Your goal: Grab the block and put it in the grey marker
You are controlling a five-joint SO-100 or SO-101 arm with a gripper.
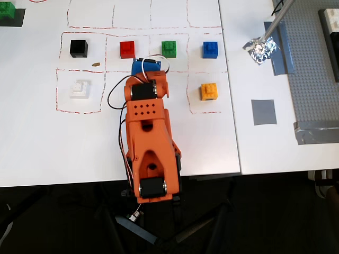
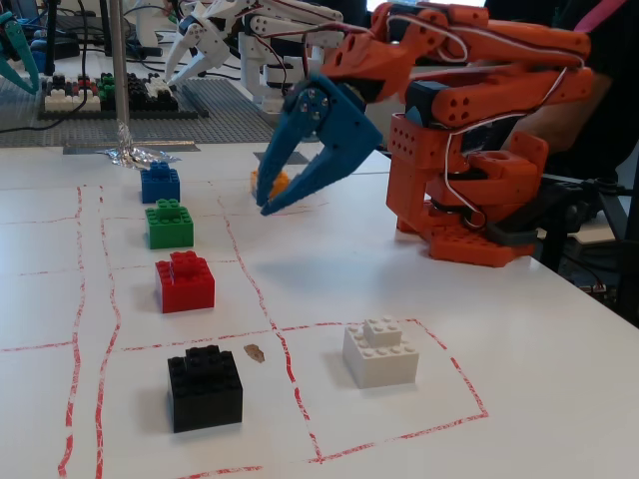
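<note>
Hanging released above the white desk [image 2: 419, 299], the blue pincer [image 2: 262, 190] half hides the small orange-yellow brick [image 1: 208, 91]; blue brick [image 1: 210, 50] at its 12 o'clock overhead.

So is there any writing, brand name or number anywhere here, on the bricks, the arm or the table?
None can be read in either view.
The orange arm, the blue gripper and the bricks show no lettering.
The red lines on the table are only hand-drawn boxes, not letters.

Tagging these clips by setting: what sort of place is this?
Probably a robotics lab or workshop bench: a white table with hand-drawn red grid cells holding toy bricks, other robot arms behind, and studded baseplates.
</note>
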